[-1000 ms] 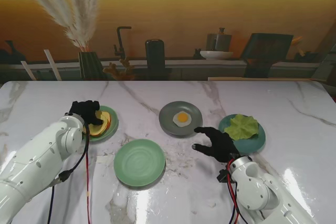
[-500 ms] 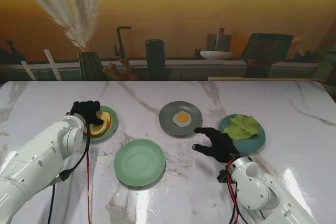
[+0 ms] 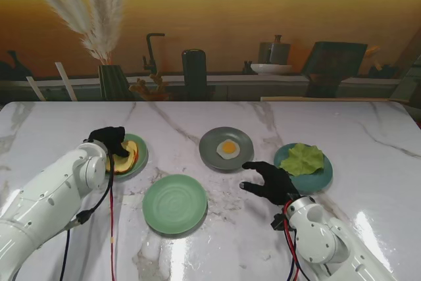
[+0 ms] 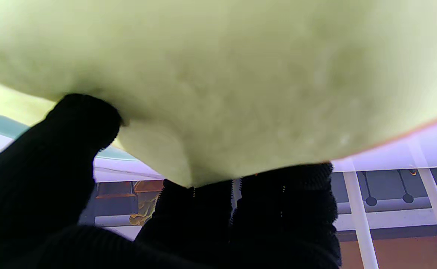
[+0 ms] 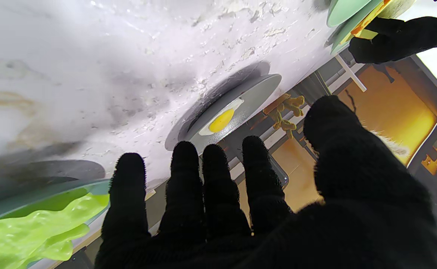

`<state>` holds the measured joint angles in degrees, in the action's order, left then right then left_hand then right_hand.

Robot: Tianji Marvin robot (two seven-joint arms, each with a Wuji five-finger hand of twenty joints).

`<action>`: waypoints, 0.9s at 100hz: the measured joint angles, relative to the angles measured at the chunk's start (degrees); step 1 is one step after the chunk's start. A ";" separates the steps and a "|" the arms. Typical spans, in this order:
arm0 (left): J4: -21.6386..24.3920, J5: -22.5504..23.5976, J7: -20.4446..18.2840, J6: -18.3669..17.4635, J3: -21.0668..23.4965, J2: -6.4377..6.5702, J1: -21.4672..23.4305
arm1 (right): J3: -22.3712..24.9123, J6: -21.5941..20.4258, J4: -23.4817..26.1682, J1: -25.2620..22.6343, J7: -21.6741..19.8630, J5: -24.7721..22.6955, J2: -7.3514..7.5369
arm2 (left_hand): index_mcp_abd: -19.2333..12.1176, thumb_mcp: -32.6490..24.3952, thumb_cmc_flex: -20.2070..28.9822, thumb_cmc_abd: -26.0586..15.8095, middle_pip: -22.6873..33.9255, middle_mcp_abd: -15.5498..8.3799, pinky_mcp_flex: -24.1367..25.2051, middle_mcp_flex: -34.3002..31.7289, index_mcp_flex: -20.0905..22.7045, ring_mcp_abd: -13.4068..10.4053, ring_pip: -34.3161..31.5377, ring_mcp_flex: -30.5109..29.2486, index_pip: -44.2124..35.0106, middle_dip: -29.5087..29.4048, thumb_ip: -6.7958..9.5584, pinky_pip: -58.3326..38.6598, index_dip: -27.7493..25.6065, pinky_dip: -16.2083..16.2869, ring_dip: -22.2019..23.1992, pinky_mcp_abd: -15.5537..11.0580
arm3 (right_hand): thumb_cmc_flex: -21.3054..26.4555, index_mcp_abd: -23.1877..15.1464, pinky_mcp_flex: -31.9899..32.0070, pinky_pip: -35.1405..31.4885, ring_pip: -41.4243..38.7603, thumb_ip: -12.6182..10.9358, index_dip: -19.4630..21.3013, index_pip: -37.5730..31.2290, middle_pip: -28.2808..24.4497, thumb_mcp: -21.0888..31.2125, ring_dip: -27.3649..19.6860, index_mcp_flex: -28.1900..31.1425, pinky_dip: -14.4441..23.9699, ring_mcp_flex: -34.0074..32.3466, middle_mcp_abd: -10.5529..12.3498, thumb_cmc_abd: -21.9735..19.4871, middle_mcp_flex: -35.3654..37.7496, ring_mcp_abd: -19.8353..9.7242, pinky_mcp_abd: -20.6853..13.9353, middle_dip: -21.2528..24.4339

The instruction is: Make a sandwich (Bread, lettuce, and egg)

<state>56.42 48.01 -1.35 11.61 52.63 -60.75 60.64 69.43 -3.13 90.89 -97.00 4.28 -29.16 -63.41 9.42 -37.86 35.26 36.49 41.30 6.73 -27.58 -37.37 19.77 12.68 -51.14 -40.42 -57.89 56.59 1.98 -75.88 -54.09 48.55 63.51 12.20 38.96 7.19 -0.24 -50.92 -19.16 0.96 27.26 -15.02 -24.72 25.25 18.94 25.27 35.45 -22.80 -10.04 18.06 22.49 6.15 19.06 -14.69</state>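
The bread lies on a small green plate at the left. My left hand covers its far-left part, black fingers curled onto it. In the left wrist view the pale bread fills the picture, pinched between thumb and fingers. A fried egg sits on the grey plate in the middle. Lettuce rests on the teal plate at the right. My right hand hovers open between those two plates, holding nothing. An unloaded green plate lies nearer to me.
A vase of dried grass, a dark cylinder and a tap stand on the counter beyond the table's far edge. Red and black cables hang from my left arm.
My left hand has shifted slightly on the bread and closed on it. My right hand has sunk a little.
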 measured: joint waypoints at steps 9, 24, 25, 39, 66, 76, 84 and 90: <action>0.38 0.10 -0.57 -0.06 0.63 -0.02 0.26 | -0.05 0.02 -0.03 0.04 0.00 0.01 0.00 | -0.53 -0.38 0.01 0.47 1.23 -0.42 -0.49 -0.60 0.68 -0.42 -0.63 -0.85 -1.41 0.69 0.10 -0.36 -1.26 -0.55 0.75 -0.05 | 0.00 0.00 0.00 0.00 0.00 0.00 0.00 0.00 0.01 0.00 0.00 0.09 0.00 0.00 0.00 0.00 0.21 0.00 0.00 0.00; 1.29 1.22 0.79 -1.65 4.40 -0.34 2.54 | -0.12 0.03 -0.13 0.15 0.00 0.01 0.00 | -1.60 -0.38 0.11 2.04 2.30 -0.92 -0.89 -1.92 1.33 -0.70 -1.36 -1.50 -2.56 0.81 0.90 -0.37 -2.05 -0.81 1.88 -0.06 | 0.01 0.00 0.00 0.00 0.26 0.00 0.00 -0.02 0.06 0.00 0.00 1.15 0.00 -0.02 0.00 0.00 0.65 0.00 0.00 0.00; 1.42 1.29 0.88 -1.78 4.70 -0.35 2.77 | -0.13 0.03 -0.15 0.16 0.00 0.01 0.00 | -1.60 -0.39 0.12 2.04 2.31 -0.93 -0.91 -1.92 1.33 -0.71 -1.37 -1.50 -2.78 0.83 0.91 -0.37 -2.10 -0.81 1.89 -0.05 | 0.01 0.00 0.00 0.00 0.26 0.00 0.00 -0.02 0.06 0.00 0.00 1.15 0.00 -0.02 0.00 0.00 0.65 0.00 0.00 0.00; 4.52 1.73 1.45 -2.94 9.02 -0.32 6.18 | -0.34 0.03 -0.33 0.33 -0.01 0.13 0.00 | -2.46 -4.30 11.90 3.66 2.85 -1.05 -1.31 -2.56 1.80 -1.07 -2.08 -2.29 -3.30 0.87 2.98 -0.30 -2.59 -0.83 2.11 -0.06 | 0.01 0.00 0.00 0.00 0.28 0.00 0.00 -0.03 0.07 0.00 0.00 1.15 0.00 -0.02 0.00 0.00 0.66 0.00 0.00 0.00; 8.17 -0.04 6.24 -5.76 15.22 -0.87 11.28 | -0.35 -0.03 -0.45 0.40 -0.01 0.09 0.00 | -3.79 -7.73 16.26 5.53 3.08 -2.81 -2.74 -2.69 2.36 -1.96 -2.18 -4.45 -5.21 0.88 4.65 0.32 -3.39 -1.18 2.14 -0.07 | 0.01 -0.02 -0.01 0.00 0.29 0.00 0.00 -0.84 0.07 0.00 0.00 2.95 0.00 -0.02 0.00 0.00 0.67 0.00 0.00 0.00; 10.66 -1.25 6.11 -6.05 16.65 -1.06 12.72 | -0.35 -0.09 -0.51 0.41 0.06 0.02 0.00 | -3.79 -7.76 17.36 5.66 3.92 -3.74 -2.86 -3.96 2.36 -2.56 -2.19 -4.49 -5.21 1.35 4.66 0.32 -3.39 -1.31 2.14 -0.10 | 0.01 -0.02 -0.01 0.00 0.29 0.00 0.01 -0.84 0.07 0.00 0.00 2.95 0.00 -0.02 0.00 0.00 0.67 0.00 0.00 0.00; 12.52 -2.75 6.35 -6.27 18.12 -1.51 13.86 | -0.35 -0.13 -0.59 0.43 0.13 0.00 0.00 | -3.80 -7.76 17.36 5.67 4.39 -4.29 -3.35 -4.67 2.36 -2.60 -2.19 -4.51 -5.22 1.60 4.67 0.32 -3.39 -1.36 2.14 -0.16 | 0.01 -0.02 -0.01 0.00 0.29 0.00 0.01 -0.84 0.07 0.00 0.00 2.95 0.00 -0.02 0.00 0.00 0.67 0.00 0.00 0.00; 14.05 -4.96 7.02 -6.25 19.36 -1.97 14.85 | -0.36 -0.15 -0.67 0.48 0.18 -0.01 -0.01 | -3.80 -7.76 17.37 5.67 4.58 -4.33 -3.35 -4.68 2.36 -2.60 -2.18 -4.52 -5.22 1.63 4.67 0.32 -3.39 -1.37 2.14 -0.16 | 0.01 -0.02 -0.01 0.00 0.29 0.00 0.01 -0.84 0.07 0.00 0.00 2.95 0.00 -0.02 0.00 0.00 0.67 0.00 0.00 0.00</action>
<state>70.47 43.06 5.67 5.37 71.99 -62.73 75.49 69.07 -3.28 90.22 -96.52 4.46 -29.17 -63.41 5.63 -45.62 52.63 42.16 45.89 2.40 -30.93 -42.05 22.13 10.08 -53.32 -44.94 -63.11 58.21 6.66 -75.56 -57.48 47.18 65.65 12.04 38.97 7.17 -0.25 -50.92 -18.87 0.96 27.27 -15.85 -24.65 25.25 18.94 28.22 35.45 -22.82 -10.04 18.06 23.16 6.15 19.07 -14.69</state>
